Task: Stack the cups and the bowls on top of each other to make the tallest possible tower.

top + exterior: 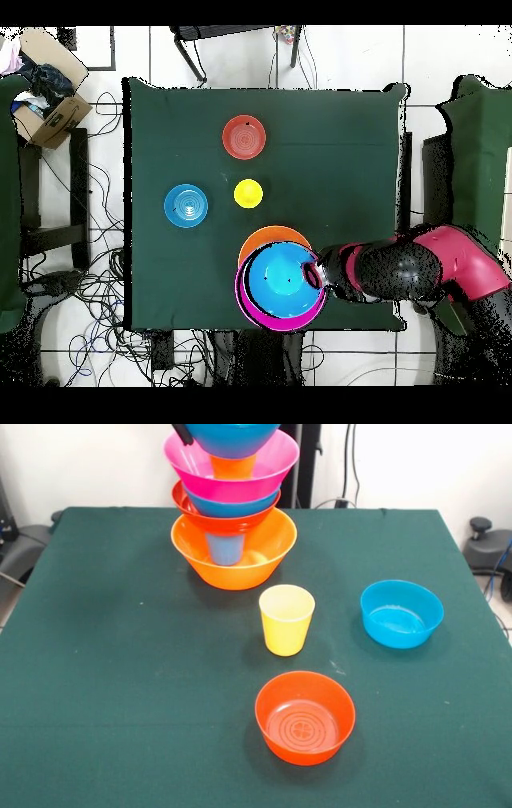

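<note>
The gripper (183,434) sits at the tower's (232,504) top blue bowl (234,438); its grip I cannot tell. Near the tower, the yellow cup (286,619) stands alone.

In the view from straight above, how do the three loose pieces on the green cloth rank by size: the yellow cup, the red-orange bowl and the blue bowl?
1. Red-orange bowl and blue bowl: they look about equal from above, so I won't rank one over the other.
2. Yellow cup: clearly the smallest circle.
</note>
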